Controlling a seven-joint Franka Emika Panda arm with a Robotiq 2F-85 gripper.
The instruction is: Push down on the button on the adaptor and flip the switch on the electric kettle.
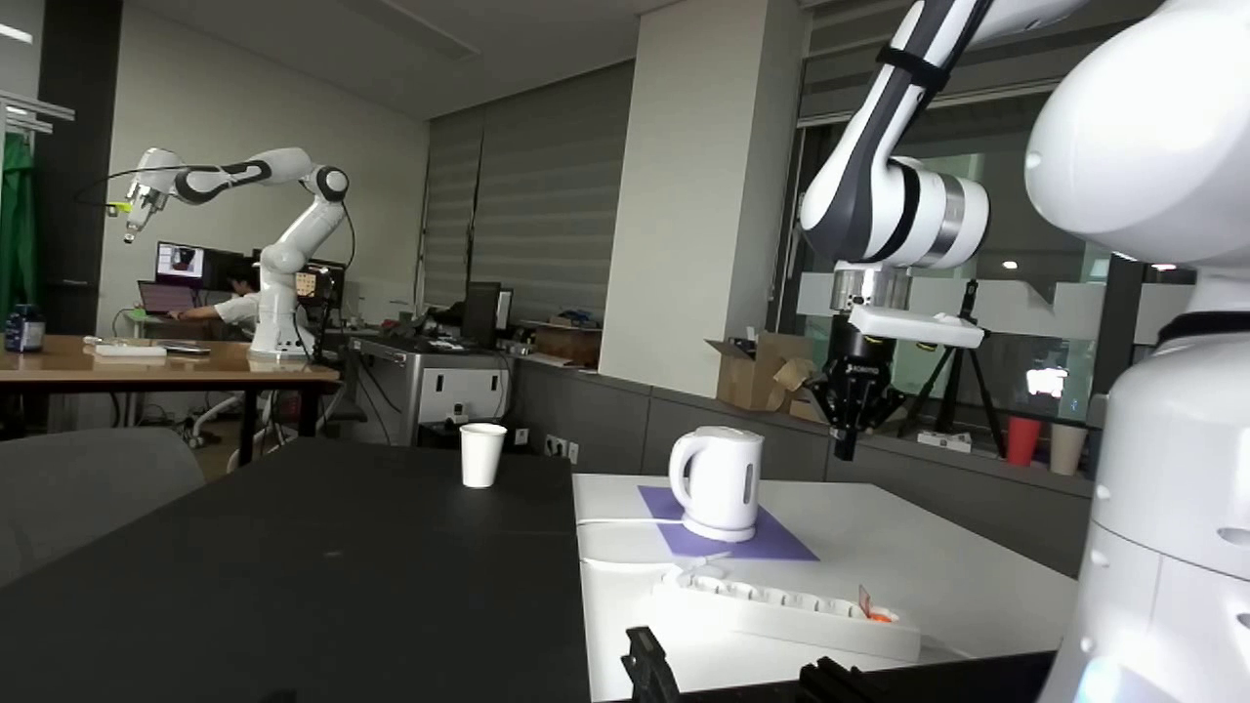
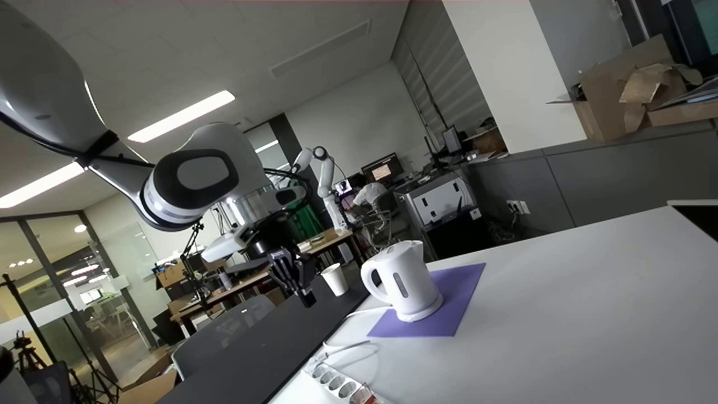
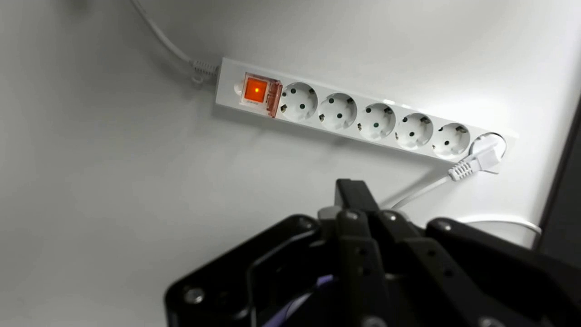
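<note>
Lying on the white table (image 1: 928, 561), the adaptor (image 3: 357, 115) is a long white strip with six round sockets (image 3: 376, 121). Its button (image 3: 256, 90), at one end, is square and glows orange-red; a clear reddish cover (image 3: 274, 98) stands raised beside it. A white plug (image 3: 487, 159) occupies the socket at the opposite end. From where I stand, the electric kettle (image 1: 725, 478), white and rounded with a loop handle (image 1: 677, 474), sits upright on a purple sheet (image 1: 781, 544). The gripper (image 1: 844, 447) hangs above, jaws clenched together, apart from both.
</note>
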